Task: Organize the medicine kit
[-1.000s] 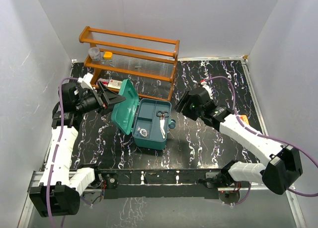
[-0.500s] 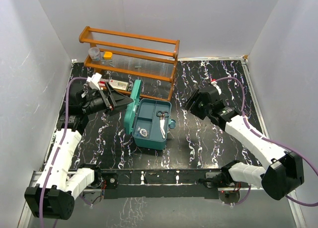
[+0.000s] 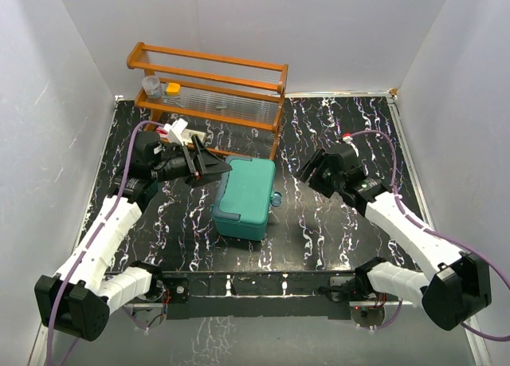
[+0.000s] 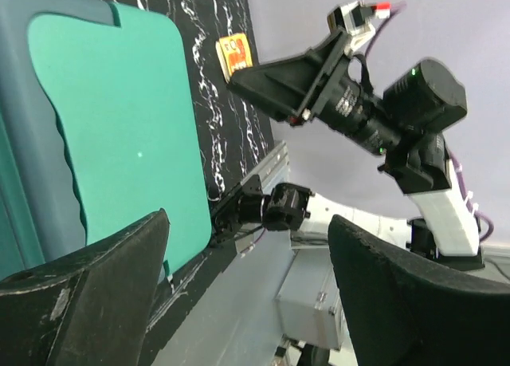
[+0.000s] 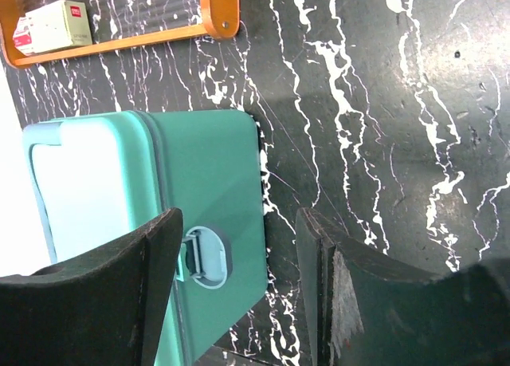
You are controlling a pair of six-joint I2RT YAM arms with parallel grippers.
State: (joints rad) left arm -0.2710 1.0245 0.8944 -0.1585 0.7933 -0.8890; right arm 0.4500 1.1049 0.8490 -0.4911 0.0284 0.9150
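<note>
The teal-green medicine kit [image 3: 245,197] lies on the black marbled table with its lid down, so its contents are hidden. My left gripper [image 3: 220,168] hovers at the lid's back left corner, open, with nothing between its fingers. The left wrist view looks along the flat lid [image 4: 111,127], past the open left gripper [image 4: 249,222]. My right gripper [image 3: 309,171] is open just right of the kit. In the right wrist view the right gripper [image 5: 239,218] frames the kit's front side [image 5: 215,183] and its small clear latch [image 5: 204,258], without touching either.
A wooden rack [image 3: 209,95] stands behind the kit, holding a clear cup [image 3: 150,84] and a yellow-capped piece [image 3: 172,88]. A white and red box [image 5: 52,25] lies on its lower shelf. An orange packet [image 4: 233,53] lies on the table beyond the kit. White walls enclose three sides.
The kit's lid has swung from standing open to lying shut. My left gripper followed it to the right and its jaws narrowed a little. My right arm drew back slightly.
</note>
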